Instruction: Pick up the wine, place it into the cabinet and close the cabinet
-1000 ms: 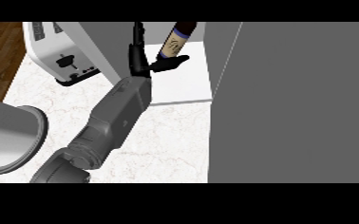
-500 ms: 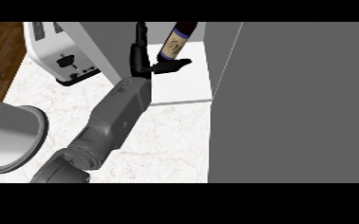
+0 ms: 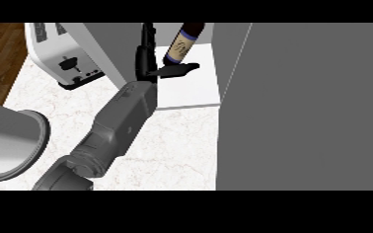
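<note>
The left robot hand (image 3: 149, 61) reaches up from the grey arm (image 3: 120, 121) into the cabinet (image 3: 189, 86). Its fingers point straight up and its thumb sticks out sideways. The wine (image 3: 180, 43) stands tilted on the white cabinet floor, just beside the fingers, above the thumb. A toaster (image 3: 62, 54) sits on the counter (image 3: 175, 143).
</note>
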